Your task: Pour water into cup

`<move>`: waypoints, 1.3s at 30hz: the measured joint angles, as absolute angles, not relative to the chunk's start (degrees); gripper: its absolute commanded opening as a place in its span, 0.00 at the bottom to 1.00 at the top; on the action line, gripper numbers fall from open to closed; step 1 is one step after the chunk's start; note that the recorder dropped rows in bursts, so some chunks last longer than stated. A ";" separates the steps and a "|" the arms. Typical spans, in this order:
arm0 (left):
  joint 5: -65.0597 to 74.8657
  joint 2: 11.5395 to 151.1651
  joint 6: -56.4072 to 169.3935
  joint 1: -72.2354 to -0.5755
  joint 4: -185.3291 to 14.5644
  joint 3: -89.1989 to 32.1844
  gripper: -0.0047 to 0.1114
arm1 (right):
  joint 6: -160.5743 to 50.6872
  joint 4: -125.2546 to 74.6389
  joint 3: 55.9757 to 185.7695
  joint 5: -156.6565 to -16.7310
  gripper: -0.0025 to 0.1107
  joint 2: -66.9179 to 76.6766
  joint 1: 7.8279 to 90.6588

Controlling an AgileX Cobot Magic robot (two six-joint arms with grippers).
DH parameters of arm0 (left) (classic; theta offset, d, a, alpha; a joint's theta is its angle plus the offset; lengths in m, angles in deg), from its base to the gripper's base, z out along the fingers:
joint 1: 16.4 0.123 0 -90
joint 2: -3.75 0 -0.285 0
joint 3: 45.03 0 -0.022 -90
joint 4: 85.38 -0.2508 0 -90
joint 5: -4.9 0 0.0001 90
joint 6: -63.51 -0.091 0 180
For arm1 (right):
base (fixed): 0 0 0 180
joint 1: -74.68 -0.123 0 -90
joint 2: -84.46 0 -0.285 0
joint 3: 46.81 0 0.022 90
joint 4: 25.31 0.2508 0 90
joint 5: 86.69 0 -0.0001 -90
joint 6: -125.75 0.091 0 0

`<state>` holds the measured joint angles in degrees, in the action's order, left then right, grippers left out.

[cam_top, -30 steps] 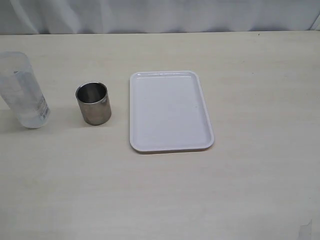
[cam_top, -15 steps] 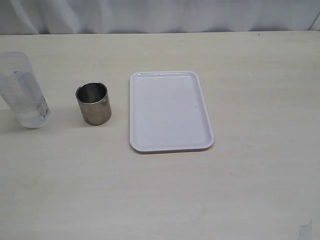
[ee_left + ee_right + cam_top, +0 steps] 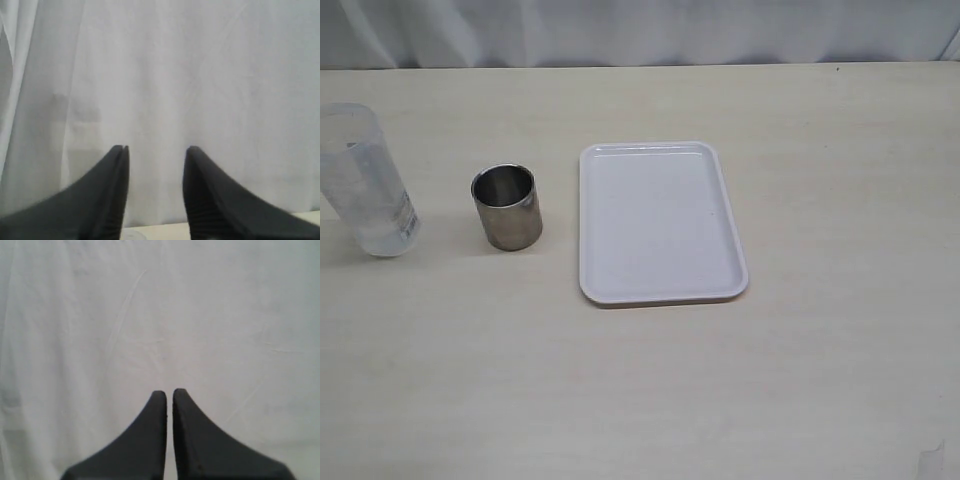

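Nothing shifted, cup [image 3: 507,207] between water container [image 3: 370,190] and tray [image 3: 660,225], left tool [image 3: 156,150] apart, right tool [image 3: 169,392] together

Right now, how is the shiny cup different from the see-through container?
The cup is short; the container is tall. The cup is grey metal you cannot see through; the container is clear plastic, with water showing inside. The cup stands nearer the tray; the container is by the view's left edge. Both stand upright on the table.
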<state>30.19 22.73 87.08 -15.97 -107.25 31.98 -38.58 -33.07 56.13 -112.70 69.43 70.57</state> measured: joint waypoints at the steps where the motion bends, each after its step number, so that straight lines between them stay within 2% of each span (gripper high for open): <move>1: 31.18 24.67 87.21 -15.97 -107.25 31.98 0.22 | -38.34 -33.07 56.13 -113.15 0.06 68.59 70.57; 8: 37.48 36.66 86.19 -15.97 -105.55 31.98 0.22 | -37.93 -33.42 56.13 -120.57 0.06 60.55 70.57; 10: 38.07 40.63 81.26 -15.97 -99.79 31.98 0.29 | -37.51 -34.38 56.13 -124.27 0.06 56.37 70.57; 11: 38.20 42.16 79.65 -15.97 -97.14 31.98 0.45 | -37.30 -35.12 56.13 -125.60 0.06 54.99 70.57; 12: 39.02 45.27 75.80 -15.97 -92.48 31.98 0.53 | -37.05 -36.82 56.13 -127.94 0.06 52.63 70.57; 13: 39.46 46.55 74.28 -15.97 -91.29 31.98 0.75 | -36.91 -37.61 56.13 -129.08 0.06 51.41 70.57; 14: 40.88 49.76 72.53 -15.97 -89.55 31.98 0.88 | -36.91 -38.44 56.13 -130.45 0.06 49.43 70.57; 15: 42.59 52.77 71.85 -15.97 -88.99 31.98 0.92 | -36.82 -38.80 56.13 -130.95 0.06 47.62 70.57; 26: 64.58 83.90 68.15 -15.97 -89.44 31.98 0.92 | -36.70 -39.30 56.13 -132.58 0.06 44.85 70.57; 39: 73.00 105.25 66.88 -15.97 -92.20 29.28 0.92 | -36.70 -40.07 56.13 -132.58 0.06 44.85 70.57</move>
<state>73.00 105.25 66.88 -15.97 -92.20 29.28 -36.70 -40.07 56.13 -132.58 44.85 70.57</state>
